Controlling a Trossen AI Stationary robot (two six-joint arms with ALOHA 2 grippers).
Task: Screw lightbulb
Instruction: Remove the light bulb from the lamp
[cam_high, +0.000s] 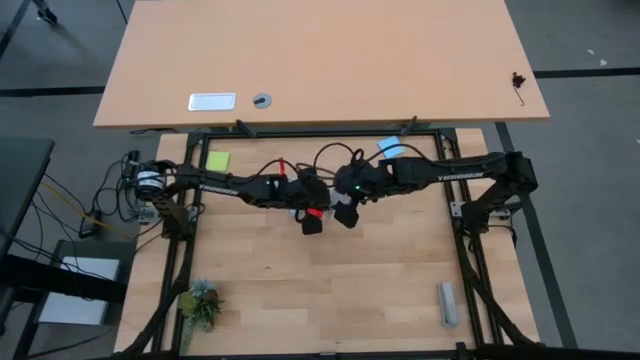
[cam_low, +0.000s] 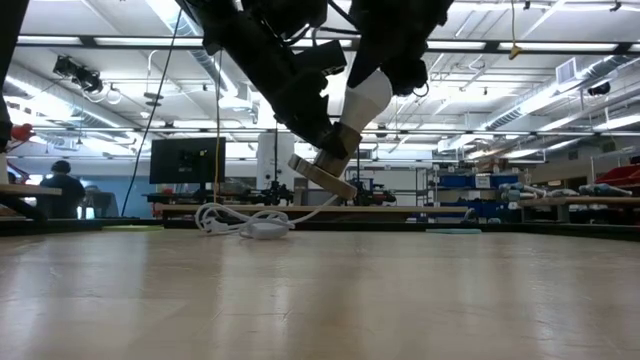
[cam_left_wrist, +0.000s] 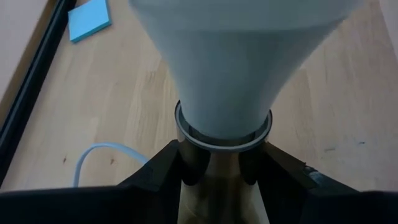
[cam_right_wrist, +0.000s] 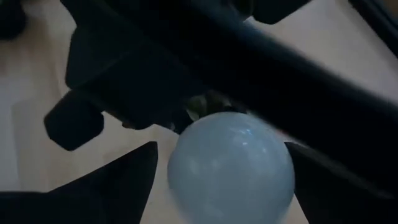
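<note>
The white lightbulb (cam_low: 365, 100) stands tilted in the collar (cam_left_wrist: 224, 134) of the round socket base (cam_low: 322, 176), and both are lifted above the middle of the table. My left gripper (cam_high: 310, 220) is shut on the socket below the bulb. My right gripper (cam_high: 345, 212) is at the bulb's rounded top (cam_right_wrist: 230, 162), coming from the table's right. The socket's white cable (cam_low: 245, 222) lies looped on the table behind. My left gripper pinches the socket's stem (cam_left_wrist: 217, 177) just under the collar between its two fingers (cam_left_wrist: 186, 165), one on each side. The socket is lifted clear of the table and tilted, with the bulb's cone sitting in its collar. My right gripper has the bulb's rounded dome (cam_right_wrist: 186, 168) between its two fingers (cam_right_wrist: 124, 180), one on each side, coming along the bulb's axis from its top end. The bulb is clear of the table and tilted, its narrow end in the socket.
A blue note (cam_high: 392, 148) and a green note (cam_high: 217, 160) lie at the table's far edge. A small plant (cam_high: 200, 303) is at the near left and a grey block (cam_high: 447, 303) at the near right. A second table (cam_high: 320, 60) stands beyond.
</note>
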